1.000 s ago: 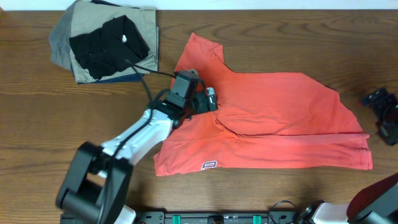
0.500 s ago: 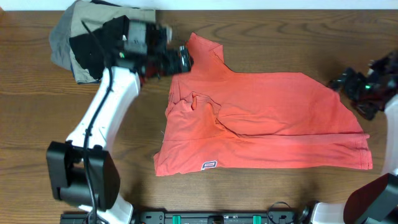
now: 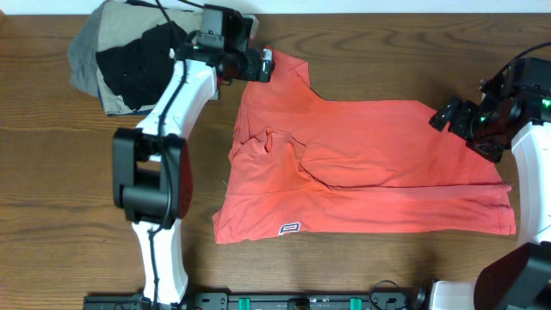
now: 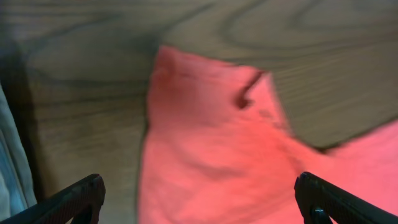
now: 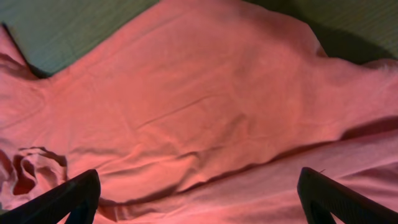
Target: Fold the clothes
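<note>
Left gripper: spread wide. In its wrist view both black fingers sit at the bottom corners with nothing between them. That view is blurred, so I cannot tell if it touches the cloth. Directly under and ahead of it is a sleeve of the coral-red T-shirt. The sleeve's edge ends on bare wood just past the fingertips. Behind this gripper, on the side away from the shirt, is a pile of folded garments: black on top, khaki and grey under it, a navy edge at the bottom.

Right gripper: also spread wide and holding nothing, fingers in the lower corners of its view. It is over the shirt's upper right corner. Red fabric fills most of its view, with a long crease running across.

The shirt lies flat on the table between the two grippers, with both of them at its far edge. Its long axis runs left-right in the overhead view. The sleeve sticks out toward the far edge at the left end. There is a rumpled fold near the left side. A small white logo is at the near left corner.

The surface is dark brown wood with a strong grain. A white strip runs along the far edge. A black bar with green parts runs along the near edge.
</note>
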